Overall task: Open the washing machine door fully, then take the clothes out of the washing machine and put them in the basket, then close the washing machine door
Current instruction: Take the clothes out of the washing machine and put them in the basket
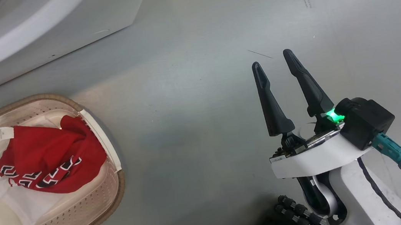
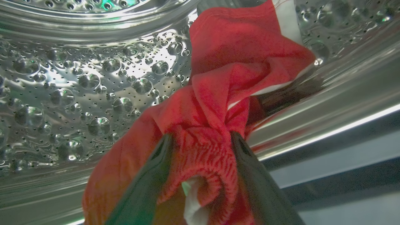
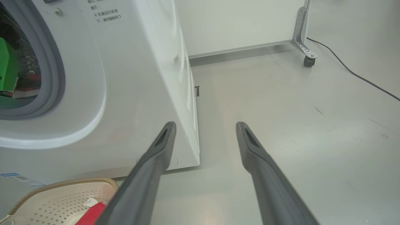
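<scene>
Two grippers wide; left gripper (image 2: pixel 201 135) astride a red garment (image 2: pixel 243 56) in the drum (image 2: pixel 93 78).
We find the left fingers spread on either side of a bunched fold, with cloth between them but no pinch that we can confirm. The garment lies inside the washing machine (image 3: pixel 134 62). We judge it light, soft and limp, apt to slip from a shallow hold and to drag on the drum lip. The gathered knot between the fingers is the place to take it, not the loose white-trimmed edge. The right gripper (image 1: pixel 272 58) hangs wide and empty over the floor (image 1: pixel 206 127). A second red garment (image 1: pixel 51 159) lies in the basket (image 1: pixel 119 189) beside the machine.
</scene>
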Motion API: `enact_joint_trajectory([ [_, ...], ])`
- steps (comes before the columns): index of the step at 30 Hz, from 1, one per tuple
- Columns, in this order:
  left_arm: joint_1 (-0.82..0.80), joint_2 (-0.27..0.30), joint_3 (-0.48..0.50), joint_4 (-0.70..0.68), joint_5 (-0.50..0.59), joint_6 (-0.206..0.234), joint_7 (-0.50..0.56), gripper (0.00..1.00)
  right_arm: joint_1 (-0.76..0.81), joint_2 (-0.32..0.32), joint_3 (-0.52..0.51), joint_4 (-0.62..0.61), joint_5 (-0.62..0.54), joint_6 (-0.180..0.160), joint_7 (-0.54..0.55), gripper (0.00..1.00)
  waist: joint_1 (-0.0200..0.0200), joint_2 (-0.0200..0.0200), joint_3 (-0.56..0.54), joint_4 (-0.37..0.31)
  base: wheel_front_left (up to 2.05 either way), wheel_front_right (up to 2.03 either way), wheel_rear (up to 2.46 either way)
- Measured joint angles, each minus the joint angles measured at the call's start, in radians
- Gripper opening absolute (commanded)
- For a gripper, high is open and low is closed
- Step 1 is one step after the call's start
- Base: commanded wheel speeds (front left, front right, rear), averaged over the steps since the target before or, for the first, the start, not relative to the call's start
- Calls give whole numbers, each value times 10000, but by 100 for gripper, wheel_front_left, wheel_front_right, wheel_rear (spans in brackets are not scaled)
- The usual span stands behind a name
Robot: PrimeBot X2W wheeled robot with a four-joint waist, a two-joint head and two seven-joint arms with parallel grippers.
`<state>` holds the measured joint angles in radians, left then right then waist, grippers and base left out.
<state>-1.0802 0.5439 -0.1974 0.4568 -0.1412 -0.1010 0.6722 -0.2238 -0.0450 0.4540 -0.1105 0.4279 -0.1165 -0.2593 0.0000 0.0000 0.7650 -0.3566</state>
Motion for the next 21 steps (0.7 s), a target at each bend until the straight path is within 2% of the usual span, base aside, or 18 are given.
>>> enact_joint_trajectory([
  [1,-28,-6,0,44,0,0,33,0,-12,0,2,15,0,-4,-2,100,1,0,3,4,0,0,0],
  [10,-128,-249,6,215,-84,8,-119,0,-193,0,-17,115,0,-12,0,100,0,0,9,70,0,0,0],
  [21,-73,-1055,150,217,-385,337,-1540,0,-265,-4,-314,366,-238,-19,0,100,-1,0,-236,497,0,0,0],
])
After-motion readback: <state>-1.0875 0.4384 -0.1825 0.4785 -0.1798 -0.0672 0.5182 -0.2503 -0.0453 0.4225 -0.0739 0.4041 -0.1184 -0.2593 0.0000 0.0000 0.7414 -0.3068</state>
